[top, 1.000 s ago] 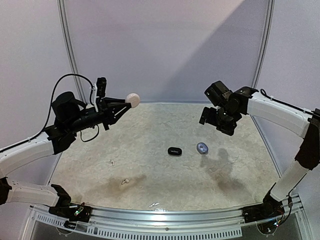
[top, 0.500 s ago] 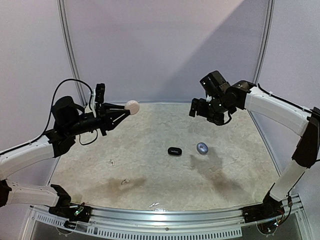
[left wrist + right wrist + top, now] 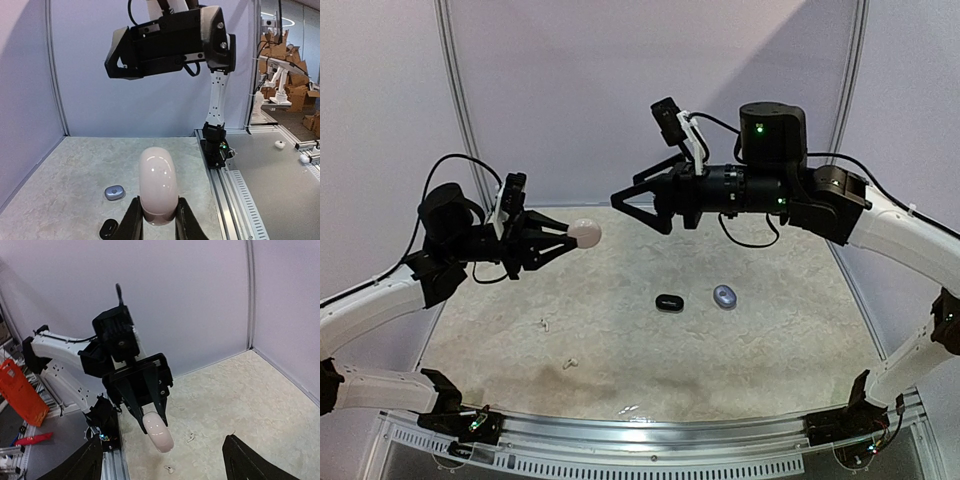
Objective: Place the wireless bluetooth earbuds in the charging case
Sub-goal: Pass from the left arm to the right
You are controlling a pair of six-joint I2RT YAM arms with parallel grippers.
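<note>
Our left gripper (image 3: 572, 237) is clamped on the white charging case (image 3: 586, 232), pinching its lower end so the rounded shell stands out past the fingertips. It hangs in the air up and to the left of the black oval case (image 3: 668, 302), well above the table (image 3: 800, 350). Our right gripper (image 3: 640, 212) is spread wide with nothing between its fingers. It is also airborne, above and beyond the black oval case, and faces the white charging case across a gap.

Just right of the black oval case lies a silvery-blue oval case (image 3: 724, 296), near but not touching. A white earbud (image 3: 570, 364) lies well to the near left of the black oval case, and a pale speck (image 3: 545, 323) lies farther left, too small for us to make out.

Bare marbled table surrounds the black oval case on every side. The back wall (image 3: 650, 90) stands well beyond it, and the metal rail (image 3: 650, 430) bounds the near edge.
</note>
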